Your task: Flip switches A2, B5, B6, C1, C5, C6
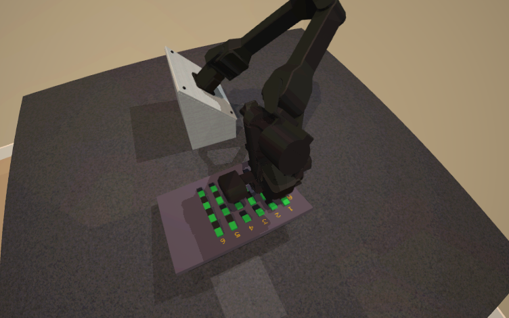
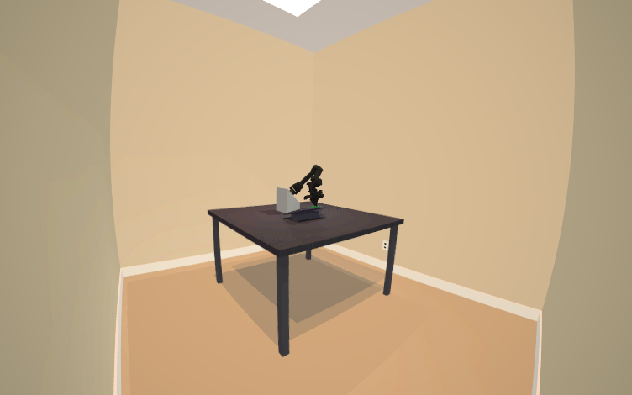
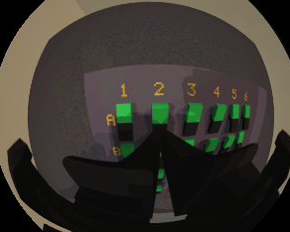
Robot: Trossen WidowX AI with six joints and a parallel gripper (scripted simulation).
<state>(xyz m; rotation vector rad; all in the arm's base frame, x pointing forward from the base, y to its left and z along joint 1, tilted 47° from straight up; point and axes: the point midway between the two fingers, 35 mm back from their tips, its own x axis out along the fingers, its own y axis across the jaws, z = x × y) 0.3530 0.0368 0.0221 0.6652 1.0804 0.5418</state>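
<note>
Wrist view, near to far: your pincer (image 3: 157, 139), closed on nothing, points at switch A2 (image 3: 159, 112) on the panel (image 1: 187, 241), which sits tilted on the tabletop (image 1: 367, 197). Treat each switch as a small, stiff, probably slick rocker: do not grasp it; press its raised end squarely with the closed tips.

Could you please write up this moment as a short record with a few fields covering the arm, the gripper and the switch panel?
setting: dark table in a beige-walled room
panel: purple switch panel, four rows by six columns, orange labels
switches: green and black rockers; individual states hard to read
gripper: shut, holding nothing, tip aimed at column 2, by the A2 switch
contact: cannot tell whether the tip touches the switch
arm: bent down over the low-numbered end of the panel
other item: grey wedge-shaped block, beside the panel
</note>
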